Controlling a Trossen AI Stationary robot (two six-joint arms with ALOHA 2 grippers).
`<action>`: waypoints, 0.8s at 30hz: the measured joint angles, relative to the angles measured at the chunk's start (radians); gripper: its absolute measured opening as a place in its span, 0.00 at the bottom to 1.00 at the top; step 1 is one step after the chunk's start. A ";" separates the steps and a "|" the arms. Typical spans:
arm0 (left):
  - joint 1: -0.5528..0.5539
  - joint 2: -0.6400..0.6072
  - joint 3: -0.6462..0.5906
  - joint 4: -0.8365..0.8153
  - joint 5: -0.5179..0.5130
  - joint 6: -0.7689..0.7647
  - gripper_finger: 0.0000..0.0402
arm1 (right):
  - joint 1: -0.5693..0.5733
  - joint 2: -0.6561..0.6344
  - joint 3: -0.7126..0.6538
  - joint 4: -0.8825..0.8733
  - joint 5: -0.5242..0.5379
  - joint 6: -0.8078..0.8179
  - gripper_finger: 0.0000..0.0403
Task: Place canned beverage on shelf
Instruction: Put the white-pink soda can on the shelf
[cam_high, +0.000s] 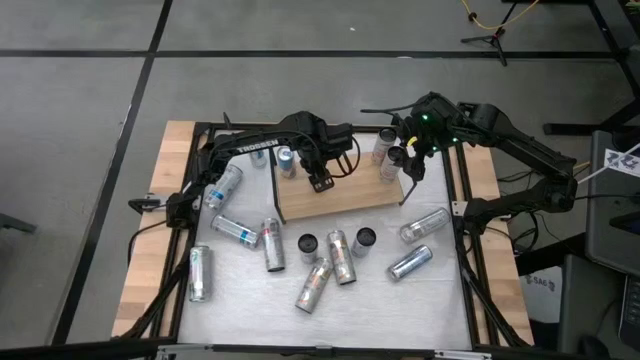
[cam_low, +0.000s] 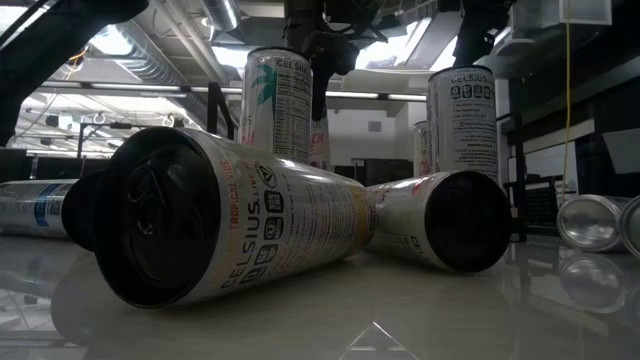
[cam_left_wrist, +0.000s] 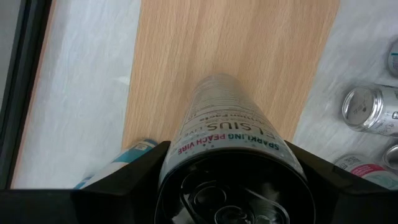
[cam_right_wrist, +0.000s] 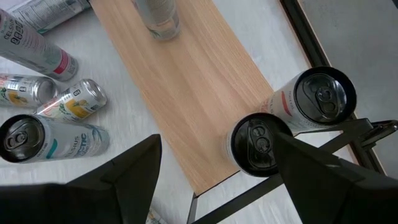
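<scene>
L gripper straddles can (upright, shelf).

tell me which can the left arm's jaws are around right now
The Celsius sparkling peach vibe can, standing upright on the wooden shelf between the left gripper's jaws. Two other cans on the shelf stand at its far end, under the right gripper.

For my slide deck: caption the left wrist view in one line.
Left gripper straddling an upright Celsius can standing on the wooden shelf.
</scene>
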 joint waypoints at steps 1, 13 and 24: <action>0.000 0.000 0.000 0.000 0.000 0.000 0.63 | 0.000 0.000 0.000 0.000 0.000 0.000 0.75; 0.000 0.000 0.000 0.000 0.000 0.000 0.63 | 0.000 0.000 0.000 0.000 0.000 0.000 0.75; 0.000 -0.003 0.000 0.001 -0.002 0.000 0.80 | 0.000 0.000 0.000 0.000 0.000 0.000 0.75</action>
